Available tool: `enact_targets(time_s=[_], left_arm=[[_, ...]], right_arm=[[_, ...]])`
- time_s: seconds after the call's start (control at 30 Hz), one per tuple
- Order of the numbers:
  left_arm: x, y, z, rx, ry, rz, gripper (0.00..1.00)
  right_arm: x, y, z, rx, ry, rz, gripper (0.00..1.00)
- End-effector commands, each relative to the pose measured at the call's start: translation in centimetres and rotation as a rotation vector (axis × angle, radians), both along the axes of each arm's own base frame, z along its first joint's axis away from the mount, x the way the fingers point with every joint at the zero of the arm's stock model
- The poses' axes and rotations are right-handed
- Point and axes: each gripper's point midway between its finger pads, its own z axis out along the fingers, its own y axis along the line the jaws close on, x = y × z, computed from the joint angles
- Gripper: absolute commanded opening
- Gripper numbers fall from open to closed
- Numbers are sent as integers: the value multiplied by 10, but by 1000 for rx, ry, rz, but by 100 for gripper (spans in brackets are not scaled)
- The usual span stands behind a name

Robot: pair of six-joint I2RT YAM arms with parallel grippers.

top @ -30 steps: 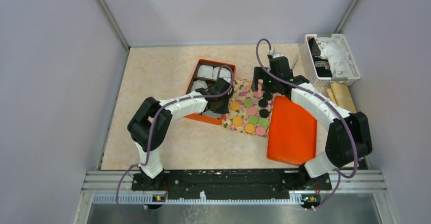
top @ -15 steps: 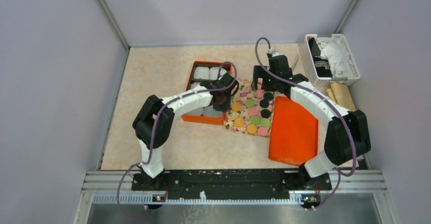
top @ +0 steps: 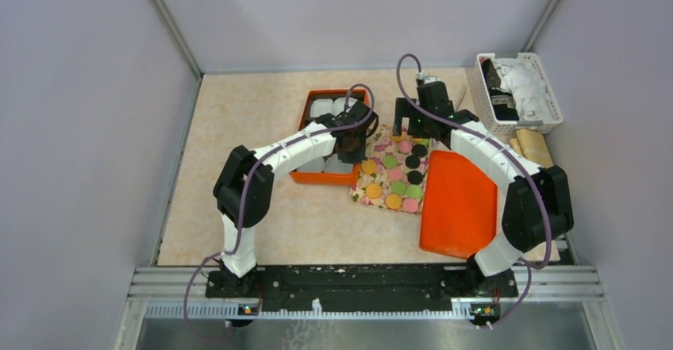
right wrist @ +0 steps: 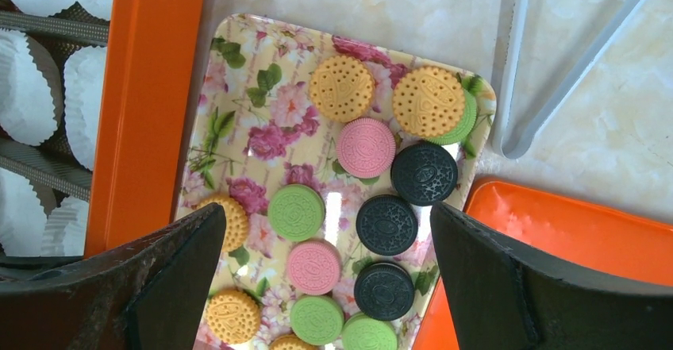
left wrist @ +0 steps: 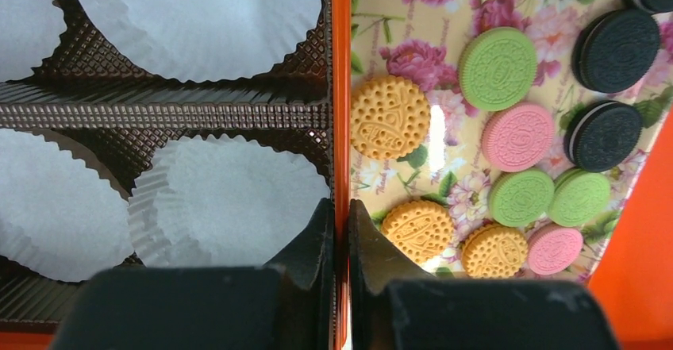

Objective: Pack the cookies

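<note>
The right gripper (right wrist: 325,221), jaws spread, hangs directly above the cookies (right wrist: 365,147); the left gripper (left wrist: 341,217), jaws pinching the orange box (left wrist: 341,88) wall, sits beside them.

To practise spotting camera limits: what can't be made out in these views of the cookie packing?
- Top view: left arm covers the orange box; paper cups uncountable.
- Right wrist view: jaws and lower edge cut off the floral tray's nearest cookies.
- Top view: white basket contents too small.

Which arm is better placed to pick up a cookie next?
Right. The right end effector hangs open directly above the cookies on the floral tray, while the left end effector is shut on the orange box wall.
</note>
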Motion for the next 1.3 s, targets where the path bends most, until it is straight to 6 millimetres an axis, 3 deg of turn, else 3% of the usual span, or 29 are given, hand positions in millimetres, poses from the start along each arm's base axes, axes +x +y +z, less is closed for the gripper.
enact_targets(time_s=[0.0,0.33,0.5,0.67,0.7,0.8,0.93,1.07,1.27], left_arm=[[-8,12,-18,42,57,25,0],[-14,69,-48,66,101,182,0],[-24,64,-64,-5,133,219,0],[-17,54,-66,-28,148,244,0],[-16,54,-64,-22,150,254,3],[-16,65,-59,20,132,295,34],[-18,87,-51,101,101,345,62],[-20,96,-46,135,84,347,70],[-16,76,-15,21,39,291,72]], right_arm=[[4,4,8,2,-26,3,99],[1,9,-3,20,2,20,99],[0,11,-9,23,16,29,99],[-2,9,-10,11,22,33,99],[-3,8,-11,9,23,34,99],[-4,8,-13,5,27,34,99],[-4,10,-18,12,36,42,99],[-5,12,-20,18,42,46,99],[-3,11,-19,15,37,39,99]])
